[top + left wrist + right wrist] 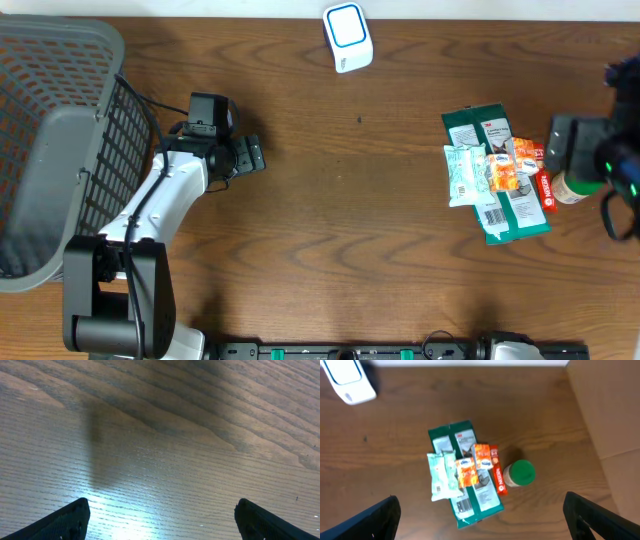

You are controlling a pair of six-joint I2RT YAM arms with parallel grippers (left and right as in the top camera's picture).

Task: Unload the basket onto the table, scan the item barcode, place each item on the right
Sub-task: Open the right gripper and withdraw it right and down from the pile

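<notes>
Black fingers (375, 520) of the right pincer (480, 517) stand wide apart, released and empty, near the green packet (465, 485), barcode (464, 505) upward, on the bench (395, 450). Tissue pack (442, 476) and orange sachets (475, 467) lie on it, red stick (498, 477) along its side, green-lidded jar (520, 474) just beside. Left pincer (160, 522), likewise released, hovers over open wood mid-bench. White scanner (348, 37) sits by the far edge; a basket (45, 130) fills the left end.

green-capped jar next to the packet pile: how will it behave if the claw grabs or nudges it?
The green-capped jar looks round and rigid, so it probably won't deform, but its smooth sides may slip. It seems to stand upright, so a high nudge could tip it and then it may roll.
</notes>
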